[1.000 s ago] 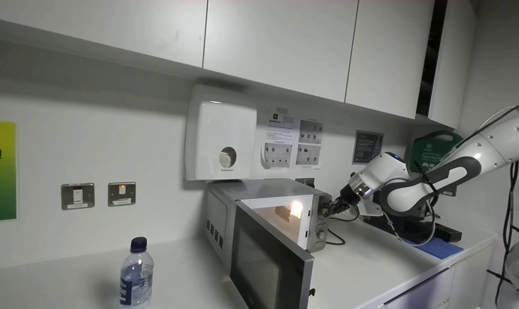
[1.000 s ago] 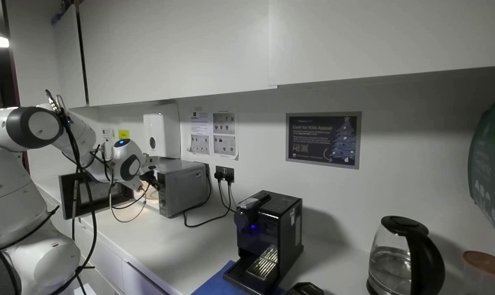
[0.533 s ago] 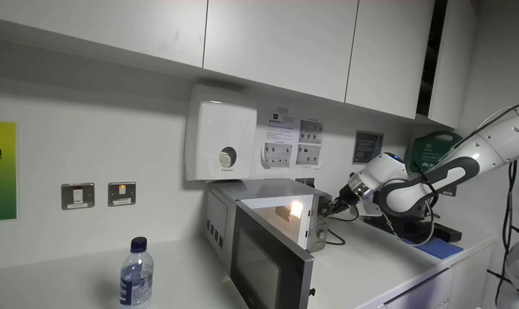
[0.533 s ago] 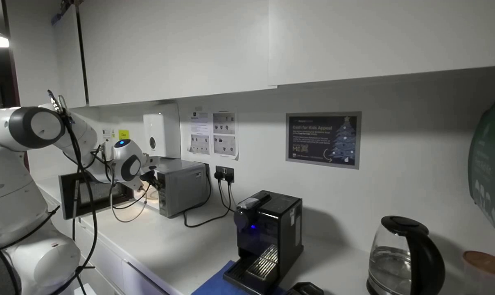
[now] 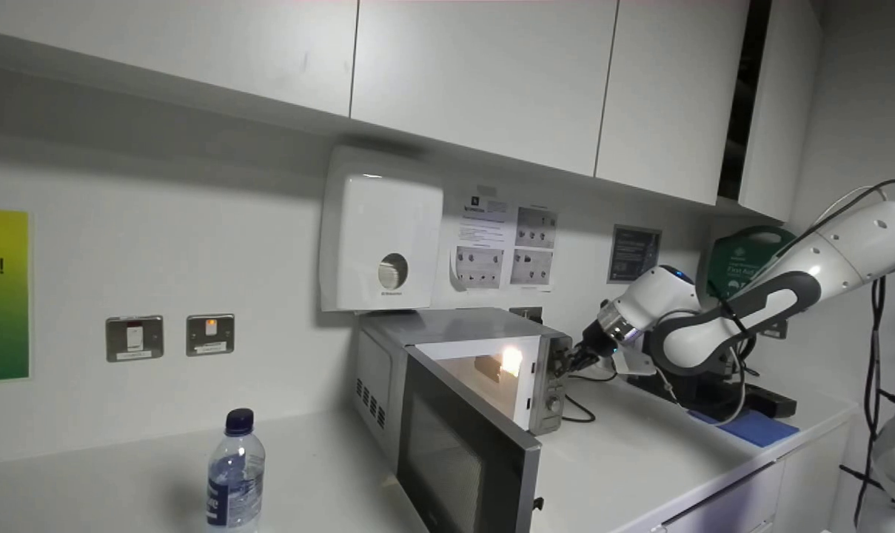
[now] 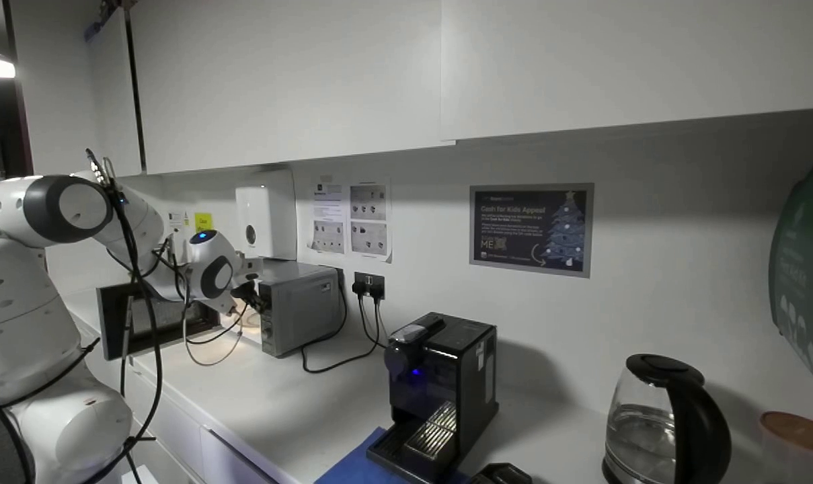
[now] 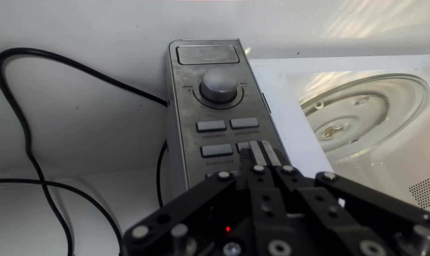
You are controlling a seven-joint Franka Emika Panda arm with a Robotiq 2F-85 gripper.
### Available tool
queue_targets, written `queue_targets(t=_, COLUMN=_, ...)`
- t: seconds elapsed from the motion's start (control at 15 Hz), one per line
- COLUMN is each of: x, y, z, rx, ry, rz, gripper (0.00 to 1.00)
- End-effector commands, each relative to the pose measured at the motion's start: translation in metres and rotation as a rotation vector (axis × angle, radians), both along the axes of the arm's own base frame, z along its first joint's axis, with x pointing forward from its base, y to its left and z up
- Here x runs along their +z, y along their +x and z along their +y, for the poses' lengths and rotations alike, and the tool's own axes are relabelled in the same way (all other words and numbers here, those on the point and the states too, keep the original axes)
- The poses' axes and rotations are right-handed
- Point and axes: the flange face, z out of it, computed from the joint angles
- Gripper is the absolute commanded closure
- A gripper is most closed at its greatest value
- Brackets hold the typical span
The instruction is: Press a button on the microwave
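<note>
Silver-grey microwave (image 5: pixel 454 324) on the white counter (image 5: pixel 310 459), mid-scene in an exterior view, below a white wall dispenser (image 5: pixel 380 222), with dark-windowed door (image 5: pixel 447 444) swung wide toward the near side and interior lamp (image 5: pixel 511 360) lit. Robot arm (image 5: pixel 836 255) there at right, stretched to the control panel (image 7: pixel 186 110) at the right end of the microwave's front. In the wrist view, with lettering upside down: round knob (image 7: pixel 219 83) at the far end, grey buttons (image 7: pixel 211 126) in rows nearer, glass turntable (image 7: pixel 403 103) to the right. Gripper (image 7: pixel 262 143) with fingers (image 7: pixel 258 154) brought fully together, tip beside tip, holding nothing; placed over the right-hand button (image 7: pixel 242 146) of the second row from the knob, partly covering it, with contact or slight gap impossible to tell. Upright water bottle (image 5: pixel 236 474) at left, near side, in an exterior view. In an exterior view, black coffee machine (image 6: pixel 475 383) partly on a blue mat (image 6: pixel 356 464), right of the microwave and nearer, with glass kettle (image 6: pixel 638 430) farther right.
</note>
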Motion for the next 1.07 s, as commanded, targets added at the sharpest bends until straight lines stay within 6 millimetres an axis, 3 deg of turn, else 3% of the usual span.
queue_targets(t=0.0, x=0.0, y=0.016, z=0.0, rx=0.018, ry=0.007, rz=-0.037, gripper=1.0)
queue_targets(t=1.0, x=0.03, y=0.016, z=-0.001, rx=0.091, ry=-0.113, rz=-0.161, gripper=1.0)
